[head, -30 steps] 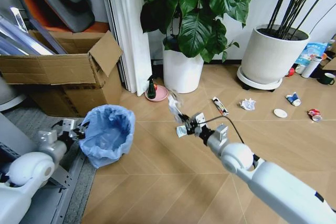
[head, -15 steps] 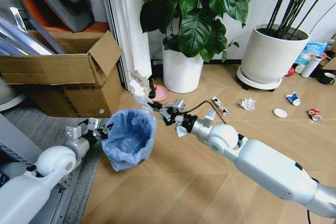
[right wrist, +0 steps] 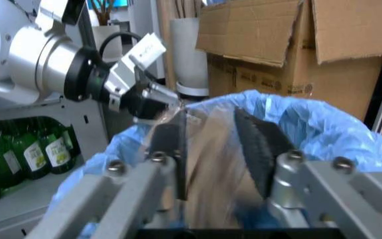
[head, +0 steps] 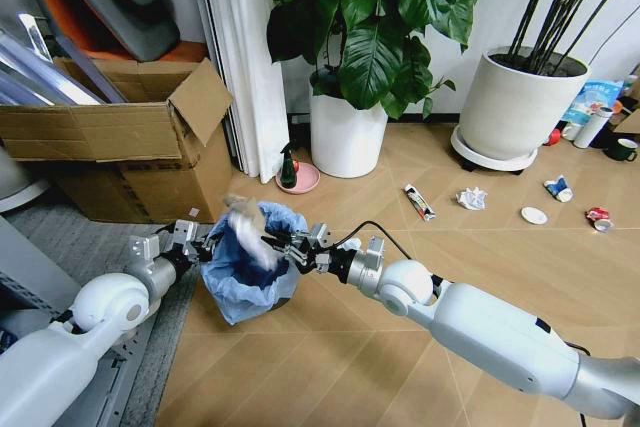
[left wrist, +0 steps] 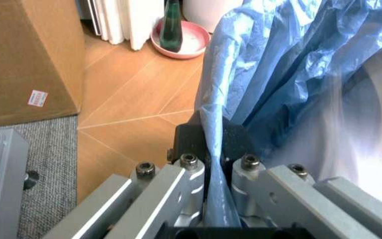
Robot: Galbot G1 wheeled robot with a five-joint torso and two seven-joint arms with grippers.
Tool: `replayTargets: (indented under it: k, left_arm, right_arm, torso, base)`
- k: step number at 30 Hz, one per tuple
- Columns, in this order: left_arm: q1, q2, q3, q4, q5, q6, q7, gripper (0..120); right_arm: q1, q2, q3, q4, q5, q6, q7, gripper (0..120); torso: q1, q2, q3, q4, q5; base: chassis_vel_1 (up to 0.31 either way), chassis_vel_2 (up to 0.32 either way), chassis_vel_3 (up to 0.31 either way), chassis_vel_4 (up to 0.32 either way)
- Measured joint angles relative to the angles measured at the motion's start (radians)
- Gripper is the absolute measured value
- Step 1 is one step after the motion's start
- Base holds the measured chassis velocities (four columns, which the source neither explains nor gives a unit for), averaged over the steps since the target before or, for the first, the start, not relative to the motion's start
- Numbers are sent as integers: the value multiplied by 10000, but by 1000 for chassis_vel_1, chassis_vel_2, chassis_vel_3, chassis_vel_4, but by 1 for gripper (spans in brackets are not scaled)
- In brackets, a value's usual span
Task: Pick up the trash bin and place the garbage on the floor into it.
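A small round black trash bin with a baggy light-blue plastic liner [head: 245,265] is held tipped, its mouth turned toward the right, at the near left of the light brown chevron-patterned wood floor [head: 330,367]. The liner's edge is pinched between the clenched fingers of the left tool [left wrist: 214,164], reaching in from the near left. A pale, crumpled paper wad [head: 250,237], one piece of the garbage, is seen at the bin's mouth, blurred. It is framed by the dark pads of the right tool [head: 283,244], which is poised just at the rim; the wad is being let go.

Several risks are judged from this. Since thin plastic seems to be what is gripped, the liner could be stretched or pulled free and the bin dropped. With the bin tipped, the wad could roll back out onto the floor. The liner could also be snagged by the right tool.

Further pieces remain far to the right: a dark printed wrapper [head: 419,201], a white paper wad [head: 472,198], a white disc [head: 534,215], a blue-white packet [head: 558,188] and a red-white can [head: 599,217].
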Motion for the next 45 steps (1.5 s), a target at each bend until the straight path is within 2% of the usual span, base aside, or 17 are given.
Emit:
replayTargets:
  k: [7, 8, 14, 16, 18, 21, 24, 28, 38, 45]
  left_arm:
    - [270, 17, -480, 46, 22, 4, 0, 0]
    - [270, 17, -480, 46, 22, 4, 0, 0]
    - [1073, -70, -1587, 90, 214, -35, 92, 0]
    - [1203, -69, -1716, 54, 232, -42, 118, 0]
    - [1564, -61, -2110, -87, 301, -58, 171, 0]
    - [1714, -61, -2266, -163, 303, -60, 173, 0]
    - [2120, -56, -2677, -345, 302, -62, 175, 0]
    - [2465, -48, -2990, -483, 314, -64, 184, 0]
    - [2762, -73, -3185, -840, 363, -67, 176, 0]
    - [2800, -108, -3215, -901, 378, -69, 174, 0]
  right_arm:
    - [-291, -181, 293, 261, 0, -6, 66, 57]
    - [-291, -181, 293, 261, 0, -6, 66, 57]
    - [-762, -381, 1700, 467, 188, -206, 535, 83]
    - [-843, -457, 1915, 490, 206, -265, 631, 86]
    - [-1168, -676, 2480, 601, 153, -477, 986, 97]
    - [-1364, -751, 2701, 626, 87, -561, 1145, 98]
    - [-2348, -910, 3556, 616, -333, -875, 1972, 100]
    - [-3410, -997, 4416, 468, -942, -1194, 2415, 100]
    - [-5175, -812, 6175, -8, -2479, -1565, 2954, 100]
    - [-6074, -526, 6873, -376, -3066, -1672, 3154, 100]
  torso:
    - [0, 0, 0, -1, 0]
    - [0, 0, 0, -1, 0]
    - [0, 0, -1, 2, 4]
    - [0, 0, 0, 2, 1]
    - [-1, 1, -1, 1, 0]
    - [-1, 0, -1, 0, 4]
    - [-2, 1, -2, -1, 5]
    - [-1, 1, -1, -1, 1]
    - [-1, 1, -2, 0, 2]
    - [-1, 1, -1, -1, 2]
  base:
    - [0, 0, 0, 0]
    - [0, 0, 0, 0]
    - [0, 0, 0, 0]
    - [0, 0, 0, 0]
    - [0, 0, 0, 0]
    - [0, 0, 0, 0]
    - [0, 0, 0, 0]
    - [0, 0, 0, 0]
    - [0, 0, 0, 0]
    - [0, 0, 0, 0]
